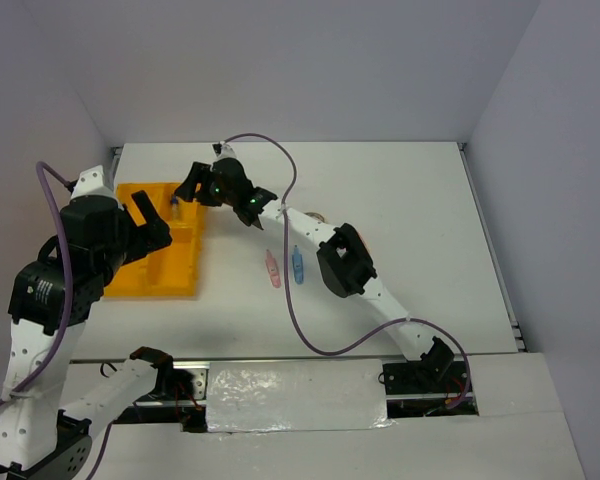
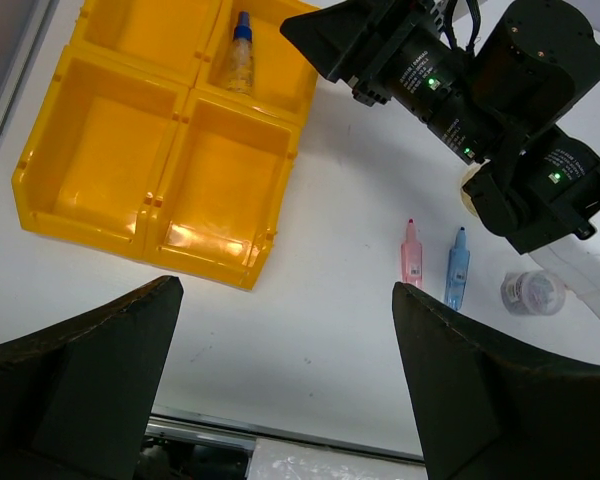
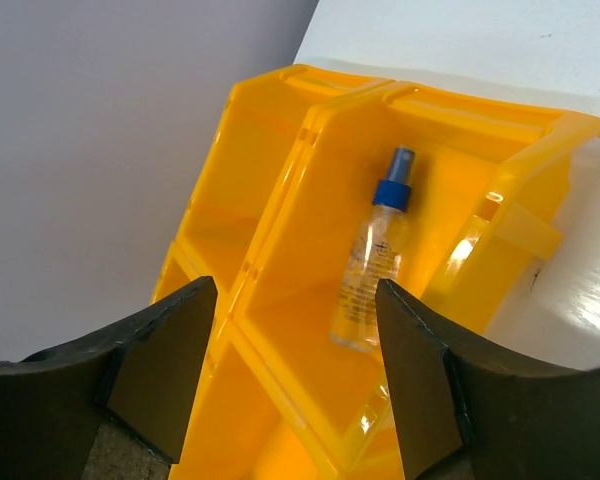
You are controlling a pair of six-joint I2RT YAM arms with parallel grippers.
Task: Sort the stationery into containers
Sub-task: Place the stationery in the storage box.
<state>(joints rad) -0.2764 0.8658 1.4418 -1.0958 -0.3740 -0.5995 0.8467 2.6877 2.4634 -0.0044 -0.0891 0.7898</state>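
A: So, where is the bottle [image 3: 375, 255]?

B: Inside the tray [image 1: 165, 278], lying flat in the far corner compartment on the right arm's [image 1: 345, 262] side, its blue cap toward the tray's far wall.

A: Is the right pincer [image 3: 295, 290] pinching it?

B: No. Its jaws stand spread just above that compartment, with nothing held. The bottle rests on the compartment floor, apart from both fingers.

A: And the left pincer [image 2: 287, 290]?

B: Spread wide as well, holding nothing, raised high over the tray.

A: What lies outside the tray?

B: A pink piece [image 2: 412, 255] and a blue piece [image 2: 457, 270] lie side by side on the worktop [image 2: 320, 330], right of the tray and well apart from it, close together but not touching. The jar [image 2: 533, 292] stands just beyond the blue piece, farther from the tray. The tape ring [image 2: 467, 192] is also right of the tray, mostly hidden behind the right arm.
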